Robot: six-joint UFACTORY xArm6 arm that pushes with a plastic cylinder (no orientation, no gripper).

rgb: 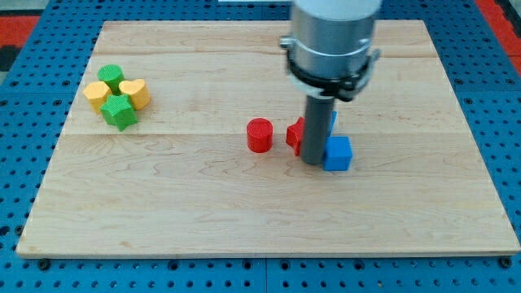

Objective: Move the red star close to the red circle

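The red circle (259, 134) stands near the board's middle. The red star (295, 133) lies just to its right, a small gap between them, and is partly hidden behind my rod. My tip (313, 160) rests on the board at the star's right side, touching or nearly touching it. A blue cube (338, 153) sits right against the tip's right side. Another blue block (332, 120) peeks out behind the rod, its shape hidden.
At the view's left is a tight cluster: a green block (111, 76), a yellow block (134, 92), another yellow block (97, 95) and a green star (119, 112). The wooden board (244, 220) lies on a blue pegboard.
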